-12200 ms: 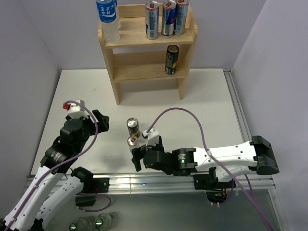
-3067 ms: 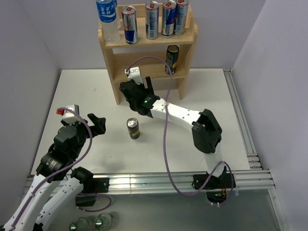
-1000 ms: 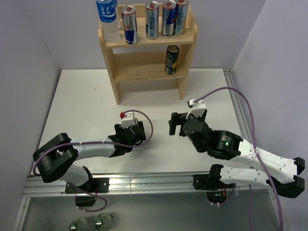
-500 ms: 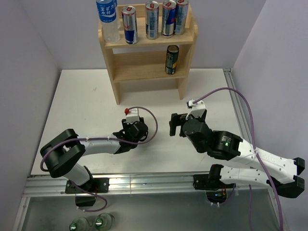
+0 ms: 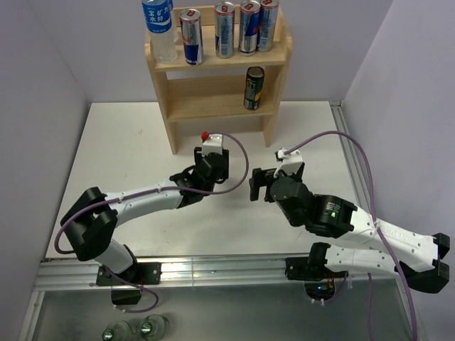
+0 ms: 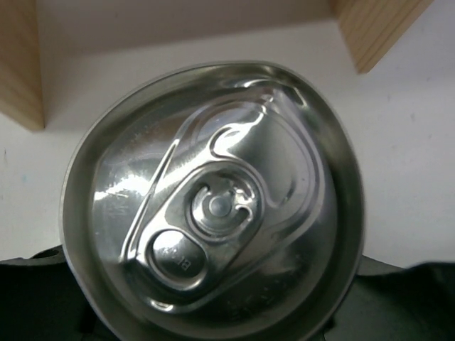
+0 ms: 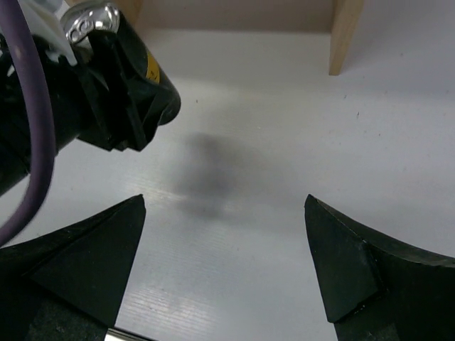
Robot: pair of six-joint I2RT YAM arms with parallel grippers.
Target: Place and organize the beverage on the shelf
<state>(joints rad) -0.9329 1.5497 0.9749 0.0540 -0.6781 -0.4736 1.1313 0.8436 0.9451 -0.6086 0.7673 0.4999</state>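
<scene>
My left gripper (image 5: 212,169) is shut on a dark beverage can, which its wrist hides in the top view. The can's silver lid (image 6: 213,206) fills the left wrist view, with the shelf's two wooden side panels (image 6: 20,64) just beyond it. In the right wrist view the held can (image 7: 153,78) shows as black with a yellow mark. The wooden shelf (image 5: 213,103) stands at the back. Its top tier holds a water bottle (image 5: 159,28) and several cans (image 5: 225,28). One black can (image 5: 253,88) stands on the lower tier. My right gripper (image 5: 257,186) is open and holds nothing, to the right of the left gripper.
A metal rail (image 5: 213,268) runs along the near table edge and another (image 5: 352,163) along the right side. Purple walls close in on the left, back and right. Bottle tops (image 5: 135,330) show below the table front.
The left gripper has shut on the can and carried it from the table's near middle towards the shelf front. The right arm has drawn back from the shelf.
</scene>
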